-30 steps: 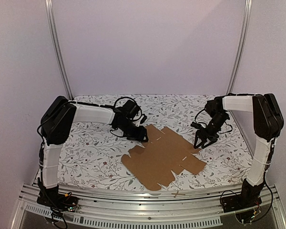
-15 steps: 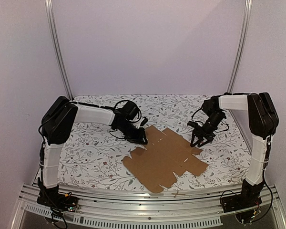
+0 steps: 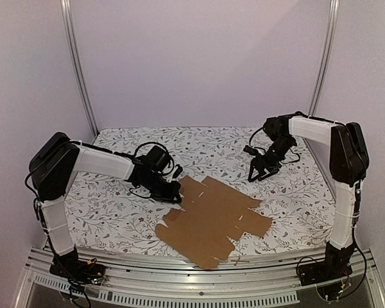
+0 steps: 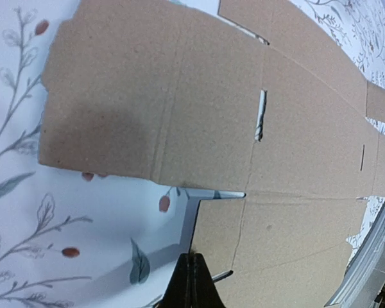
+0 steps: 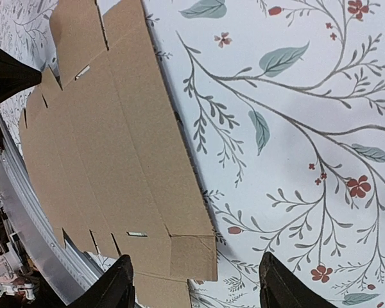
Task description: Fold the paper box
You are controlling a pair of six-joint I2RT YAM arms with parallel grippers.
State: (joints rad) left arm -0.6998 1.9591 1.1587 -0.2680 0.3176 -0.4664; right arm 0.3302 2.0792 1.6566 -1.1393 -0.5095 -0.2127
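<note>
The paper box (image 3: 212, 218) is a flat brown die-cut sheet with flaps and slots, lying on the floral table near the front middle. My left gripper (image 3: 174, 194) is at its left edge. In the left wrist view the fingers of the left gripper (image 4: 194, 260) are pressed together on the edge of a flap of the paper box (image 4: 212, 128), which is lifted slightly and casts a shadow. My right gripper (image 3: 256, 176) hovers open behind the sheet's right side. In the right wrist view the right gripper (image 5: 196, 256) stands wide above a corner flap of the paper box (image 5: 115, 160), touching nothing.
A floral cloth (image 3: 115, 212) covers the table. A metal rail (image 3: 179, 266) runs along the near edge, close to the sheet's front tabs. Upright frame posts (image 3: 77, 70) and white walls enclose the back and sides.
My left gripper has shut on the sheet's left flap and drawn back to the left, dragging the sheet left and toward the front. My right gripper, still open, has moved away toward the back.
</note>
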